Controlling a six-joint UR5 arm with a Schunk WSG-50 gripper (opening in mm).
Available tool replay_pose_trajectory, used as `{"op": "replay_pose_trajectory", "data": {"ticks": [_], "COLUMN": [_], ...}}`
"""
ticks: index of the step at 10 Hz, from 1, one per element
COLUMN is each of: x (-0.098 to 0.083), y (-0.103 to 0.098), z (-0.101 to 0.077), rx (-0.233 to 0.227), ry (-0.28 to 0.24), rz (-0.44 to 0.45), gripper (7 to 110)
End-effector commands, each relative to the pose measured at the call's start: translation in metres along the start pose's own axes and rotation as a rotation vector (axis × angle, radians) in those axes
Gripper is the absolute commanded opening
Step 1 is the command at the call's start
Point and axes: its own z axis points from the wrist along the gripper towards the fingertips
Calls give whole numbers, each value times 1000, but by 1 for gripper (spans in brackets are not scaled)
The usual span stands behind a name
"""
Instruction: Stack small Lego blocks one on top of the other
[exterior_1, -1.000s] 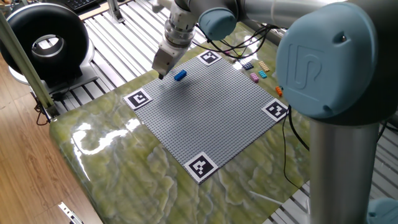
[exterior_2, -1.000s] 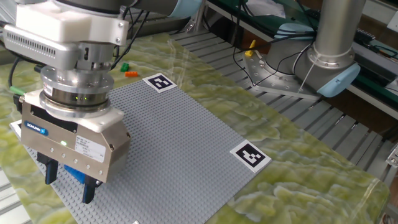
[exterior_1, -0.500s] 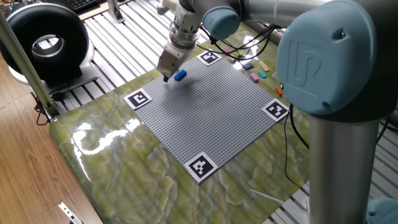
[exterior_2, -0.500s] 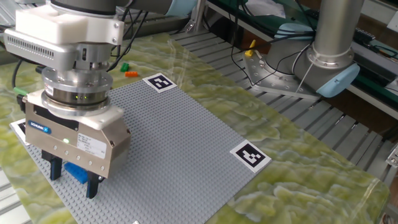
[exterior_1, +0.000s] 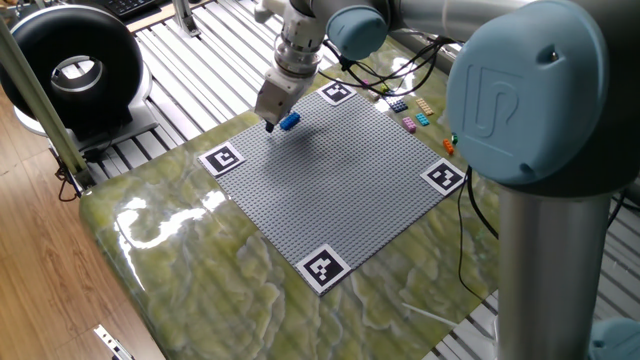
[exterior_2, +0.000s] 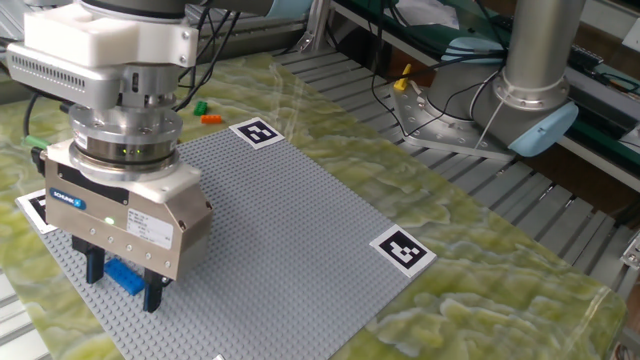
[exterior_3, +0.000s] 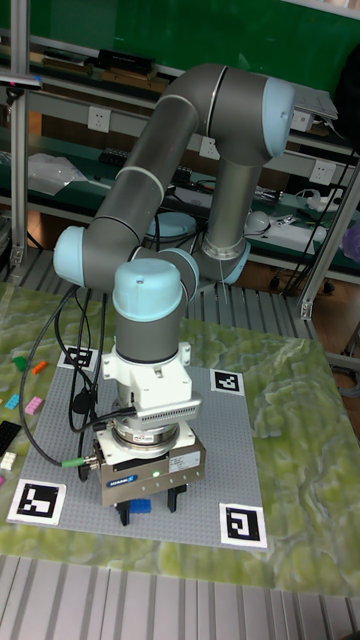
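A small blue Lego block (exterior_2: 123, 276) lies on the grey studded baseplate (exterior_2: 290, 220) near its corner. My gripper (exterior_2: 125, 282) hangs low beside it, open, with both fingers to one side of the block and not closed on it. One fixed view shows the blue block (exterior_1: 289, 121) just beside the gripper (exterior_1: 274, 124). From the tall fixed view the blue block (exterior_3: 140, 506) peeks out between the fingers of the gripper (exterior_3: 150, 508). More small Lego blocks lie off the plate: pink (exterior_1: 410, 125), cyan (exterior_1: 423, 119), orange (exterior_1: 448, 146).
Black-and-white marker tags (exterior_1: 222, 159) sit at the baseplate's corners. Green (exterior_2: 200, 106) and orange (exterior_2: 211, 119) blocks lie on the marbled table beyond the far tag. Cables (exterior_1: 400, 70) run near the loose blocks. The arm's grey column (exterior_1: 550, 270) stands at the right.
The gripper has shifted slightly toward the blue block. The block has not moved.
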Motion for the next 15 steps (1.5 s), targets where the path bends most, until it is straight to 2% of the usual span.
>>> {"op": "replay_pose_trajectory", "data": {"ticks": [1,4,6,7,15], "x": [0,2,4,4,2], "y": [1,-3,-1,0,0], "z": [-1,-1,-1,-1,-4], "rx": [-10,4,-3,-7,-1], "ry": [-2,9,14,16,17], "rz": [17,31,36,40,40], "gripper": [66,66,66,44,44]}}
